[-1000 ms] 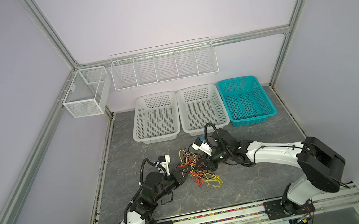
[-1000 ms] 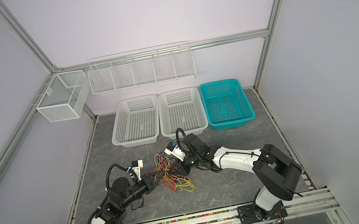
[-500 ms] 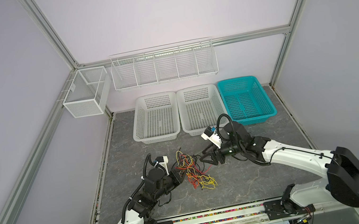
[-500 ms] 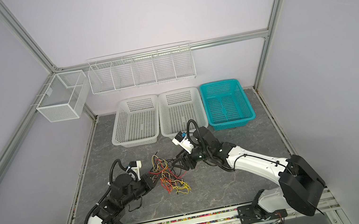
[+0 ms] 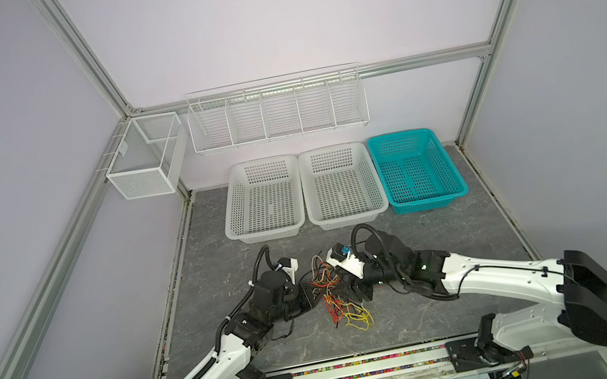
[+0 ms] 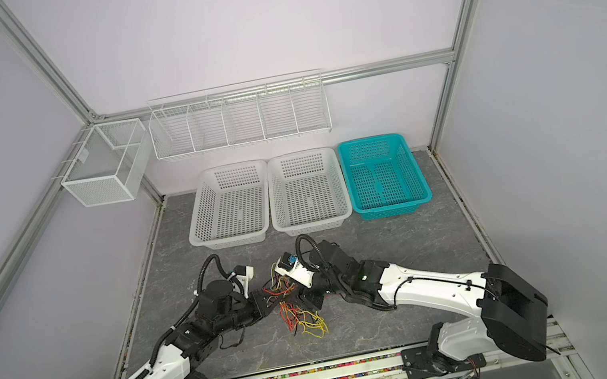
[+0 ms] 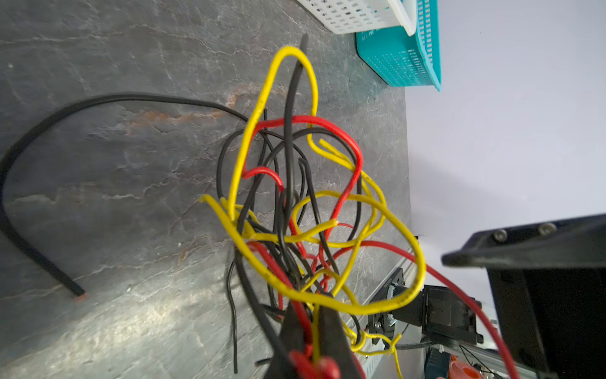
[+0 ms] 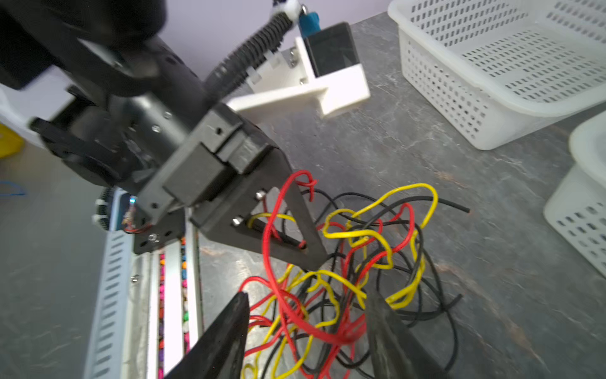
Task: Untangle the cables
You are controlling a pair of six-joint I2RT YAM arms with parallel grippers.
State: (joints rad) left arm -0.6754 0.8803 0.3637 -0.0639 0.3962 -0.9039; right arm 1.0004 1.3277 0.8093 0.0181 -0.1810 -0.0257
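The cables (image 5: 340,310) (image 6: 303,319) are a knot of thin red, yellow and black wires on the dark slate floor between my two arms. My left gripper (image 5: 313,297) (image 6: 267,304) (image 7: 311,328) is shut on a red and a yellow strand of the cables (image 7: 295,213), and the bundle rises from its tips. My right gripper (image 5: 358,294) (image 6: 309,302) (image 8: 308,295) stands open at the opposite side of the cables (image 8: 360,262). Red, yellow and black loops lie between its fingers (image 8: 229,321), which are closing on them.
Two white baskets (image 5: 261,162) (image 5: 330,150) and a teal basket (image 5: 399,134) stand in a row behind the knot. A wire rack (image 5: 277,110) and a mesh box (image 5: 144,159) hang on the walls. The front rail (image 5: 367,369) runs close below the cables.
My right gripper opened, pulled away to the right, then came back to the knot with its jaws wide. The left gripper stayed shut on its strands and shifted only slightly.
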